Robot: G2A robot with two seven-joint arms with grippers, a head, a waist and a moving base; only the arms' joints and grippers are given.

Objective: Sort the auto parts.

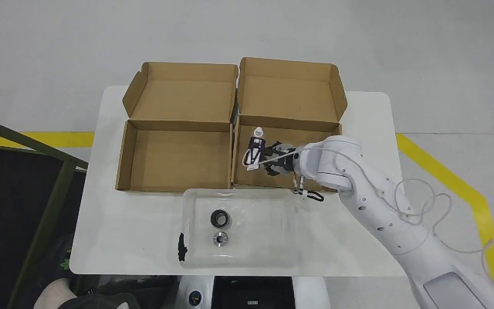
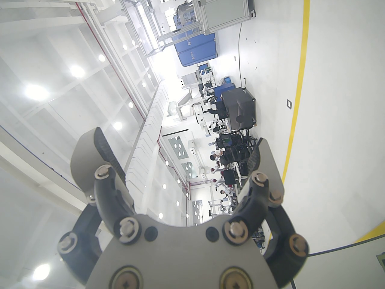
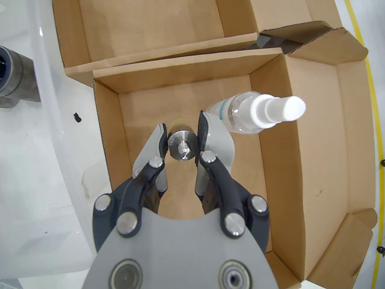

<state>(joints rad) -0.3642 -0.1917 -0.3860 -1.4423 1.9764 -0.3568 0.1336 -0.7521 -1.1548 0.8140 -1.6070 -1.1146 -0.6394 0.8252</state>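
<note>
Cardboard makes up the two open boxes that sit side by side on the far half of the white surface (image 1: 363, 108), walls touching and lids folded back toward its far edge. My right arm (image 1: 370, 201) comes in from the surface's right side and hangs over the right box (image 1: 309, 135) (image 3: 300, 181). There my right jaws are pinching a short metal cylinder (image 3: 180, 147) between their black rubber pads (image 3: 162, 144). The cylinder's flat end and small centre stud face my wrist camera, and it is held above the box floor, roughly mid-box. Just beside the jaws, on the side nearer the left box (image 1: 177, 158) (image 3: 144, 10), is a clear spray bottle (image 1: 255, 148) (image 3: 240, 112) with a white nozzle pointing up at me. I cannot tell whether it stands straight or leans. A clear tray (image 1: 262, 255) (image 3: 30, 151) lies at the middle of the surface's near edge, its far rim close against both boxes. Inside it a black ring (image 1: 221, 218) lies near a grey metal part (image 1: 221, 238), the ring on the far side. A small black scrap (image 1: 182, 249) sits at the tray's left rim. My left jaws are spread wide, pads apart, aimed at a bright hall (image 2: 210, 61).
</note>
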